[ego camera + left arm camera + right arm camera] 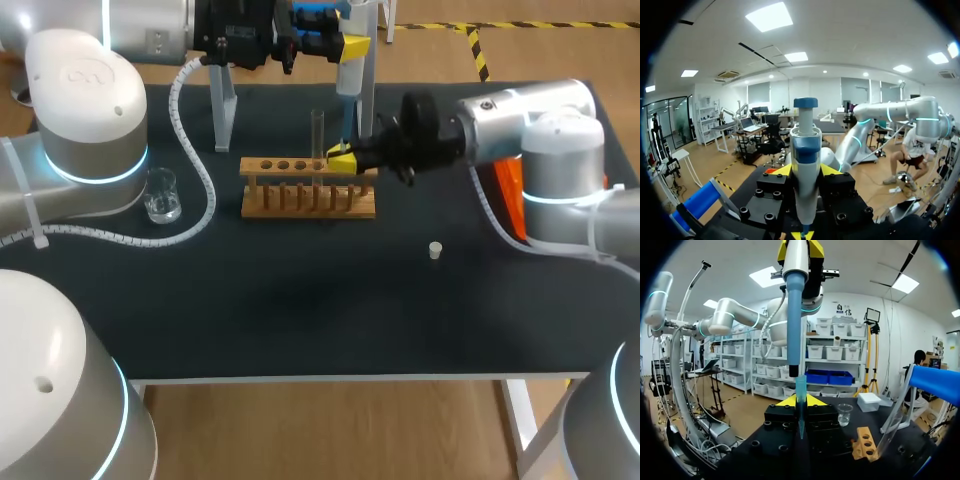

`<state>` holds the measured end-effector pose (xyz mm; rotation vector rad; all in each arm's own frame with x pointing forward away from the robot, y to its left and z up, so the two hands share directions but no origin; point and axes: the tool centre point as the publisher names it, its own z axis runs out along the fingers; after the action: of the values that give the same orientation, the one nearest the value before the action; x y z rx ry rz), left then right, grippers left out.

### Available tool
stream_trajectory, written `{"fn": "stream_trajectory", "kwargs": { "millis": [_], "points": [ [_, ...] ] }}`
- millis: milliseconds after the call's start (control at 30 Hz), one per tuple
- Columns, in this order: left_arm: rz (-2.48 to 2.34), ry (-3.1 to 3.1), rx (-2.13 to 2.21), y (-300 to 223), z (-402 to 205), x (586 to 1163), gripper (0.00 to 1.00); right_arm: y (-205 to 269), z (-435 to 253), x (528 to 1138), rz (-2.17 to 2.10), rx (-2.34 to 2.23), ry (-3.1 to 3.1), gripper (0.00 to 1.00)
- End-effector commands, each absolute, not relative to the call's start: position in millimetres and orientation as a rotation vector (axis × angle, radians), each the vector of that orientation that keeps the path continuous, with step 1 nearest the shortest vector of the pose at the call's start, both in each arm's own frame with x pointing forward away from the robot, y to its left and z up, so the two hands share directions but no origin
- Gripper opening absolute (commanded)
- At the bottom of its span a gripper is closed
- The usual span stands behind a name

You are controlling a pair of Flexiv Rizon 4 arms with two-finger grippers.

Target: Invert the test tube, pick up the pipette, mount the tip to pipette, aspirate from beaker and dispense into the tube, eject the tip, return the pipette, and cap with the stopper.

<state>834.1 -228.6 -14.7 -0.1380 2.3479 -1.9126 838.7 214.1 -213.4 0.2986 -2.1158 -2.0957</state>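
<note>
Two pinches: left end effector [805, 174] on white-blue cylindrical pipette [805, 142], right end effector [800, 403] on translucent conical tip [800, 386].

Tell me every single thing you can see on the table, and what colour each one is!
table: one, black, under everything
rack: one, wooden, middle of table
test tube: one, clear, upright in rack
beaker: one, clear glass, left of rack
stopper: one, white, alone, right of rack
stand: one, white-grey and blue, behind rack
orange thing: one, partly hidden by right arm; cannot tell what
pipette: one, white and blue, in left tool
pipette tip: one, pale blue, in right tool, just under pipette
left tool: one, yellow tips, shut on pipette
right tool: one, yellow tips, shut on pipette tip
</note>
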Motion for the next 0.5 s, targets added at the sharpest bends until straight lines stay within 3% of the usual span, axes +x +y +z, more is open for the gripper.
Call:
{"fn": "stream_trajectory", "kwargs": {
  "millis": [33,500],
  "points": [
    [-1.911,2.350,-0.139,-229.3,-18.0,834.4,0.00,212.3,-209.7,838.5,-2.092,0.293,-2.120,0.00],
    [-1.911,2.350,-0.139,-229.3,-18.0,834.4,0.00,212.3,-218.6,835.6,-2.073,0.256,-2.121,0.00]
  ]
}}
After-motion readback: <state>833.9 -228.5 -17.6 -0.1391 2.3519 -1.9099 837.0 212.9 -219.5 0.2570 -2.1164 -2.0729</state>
